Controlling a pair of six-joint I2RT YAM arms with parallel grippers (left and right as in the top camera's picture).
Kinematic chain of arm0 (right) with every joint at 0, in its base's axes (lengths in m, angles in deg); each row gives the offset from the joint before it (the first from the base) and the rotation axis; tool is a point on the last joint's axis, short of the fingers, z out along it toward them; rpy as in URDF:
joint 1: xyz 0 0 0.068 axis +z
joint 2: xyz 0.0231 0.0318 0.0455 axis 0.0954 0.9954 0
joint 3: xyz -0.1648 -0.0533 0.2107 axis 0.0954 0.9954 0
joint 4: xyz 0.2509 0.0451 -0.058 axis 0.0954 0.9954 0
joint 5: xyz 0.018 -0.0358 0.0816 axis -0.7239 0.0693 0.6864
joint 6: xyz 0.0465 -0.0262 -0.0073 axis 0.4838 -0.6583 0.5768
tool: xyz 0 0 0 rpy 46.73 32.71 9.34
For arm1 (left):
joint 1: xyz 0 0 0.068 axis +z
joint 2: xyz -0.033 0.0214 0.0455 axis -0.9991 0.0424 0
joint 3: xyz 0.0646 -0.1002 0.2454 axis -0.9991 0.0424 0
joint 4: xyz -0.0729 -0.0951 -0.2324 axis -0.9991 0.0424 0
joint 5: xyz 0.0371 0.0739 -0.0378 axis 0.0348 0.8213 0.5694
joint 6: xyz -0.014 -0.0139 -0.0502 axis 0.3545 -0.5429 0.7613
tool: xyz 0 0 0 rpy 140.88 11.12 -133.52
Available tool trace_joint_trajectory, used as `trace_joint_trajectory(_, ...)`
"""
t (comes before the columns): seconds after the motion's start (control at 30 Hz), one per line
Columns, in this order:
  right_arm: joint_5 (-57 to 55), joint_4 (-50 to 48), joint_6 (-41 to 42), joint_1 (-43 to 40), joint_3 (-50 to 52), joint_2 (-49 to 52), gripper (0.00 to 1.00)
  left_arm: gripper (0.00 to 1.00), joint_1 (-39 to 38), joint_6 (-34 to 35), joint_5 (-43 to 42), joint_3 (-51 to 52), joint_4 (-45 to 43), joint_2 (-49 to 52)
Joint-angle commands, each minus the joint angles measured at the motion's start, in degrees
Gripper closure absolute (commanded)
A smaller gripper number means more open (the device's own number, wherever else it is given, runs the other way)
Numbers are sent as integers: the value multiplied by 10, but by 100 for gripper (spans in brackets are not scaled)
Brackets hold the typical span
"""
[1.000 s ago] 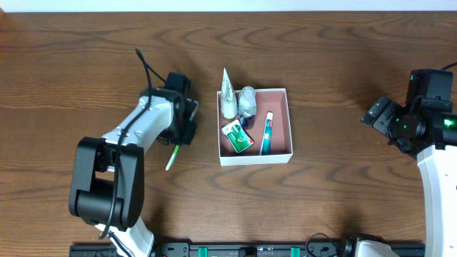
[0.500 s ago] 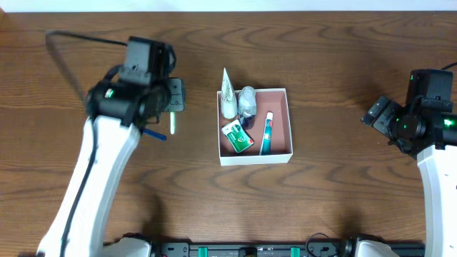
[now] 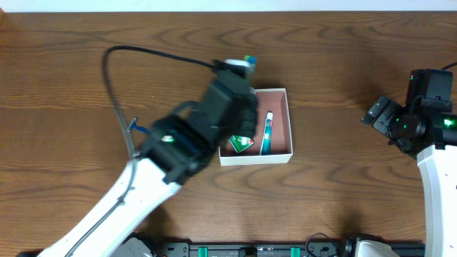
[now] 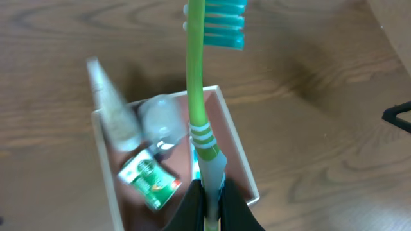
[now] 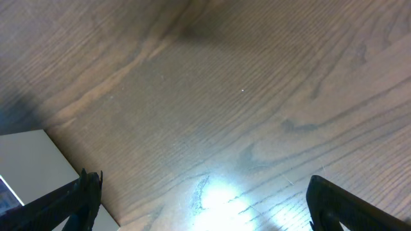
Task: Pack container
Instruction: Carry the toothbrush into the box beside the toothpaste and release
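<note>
Now that our left tool (image 4: 209, 192), clamped on the green plastic toothbrush (image 4: 197, 96), is arriving over the shallow white cardboard container (image 3: 257, 159) at the tabletop's (image 3: 357, 57) centre, we are nearing release; right tool (image 5: 205, 205) gaping, empty.

This looks like a robotics lab bench. A white-and-black left arm (image 3: 143, 178) at 8 o'clock and a right arm (image 3: 435, 164) at 3 o'clock work over a wood-grain surface (image 3: 343, 64). A black mounting rail (image 3: 250, 250) runs along 6 o'clock, and a container (image 3: 280, 125) of toiletries sits at centre.

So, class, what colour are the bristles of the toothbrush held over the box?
The bristles are turquoise blue; the left wrist view shows them best.
</note>
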Motion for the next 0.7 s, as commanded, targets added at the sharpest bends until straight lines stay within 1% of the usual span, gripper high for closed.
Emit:
trace_joint_trajectory(0.0,0,1,-6,-5,-6,2,1,94,-32,25,64,-5,-26,50)
trace_joint_trajectory(0.13,0,1,-6,-5,-6,2,1,94,-50,44,68,-5,-58,117)
trace_joint_trajectory(0.33,0,1,-6,-5,-6,2,1,94,-54,80,69,-5,-89,209)
trace_joint_trajectory(0.53,0,1,-6,-5,-6,2,1,94,-53,109,86,-5,-96,261)
trace_joint_trajectory(0.67,0,1,-6,-5,-6,2,1,94,-52,146,89,-4,-93,285)
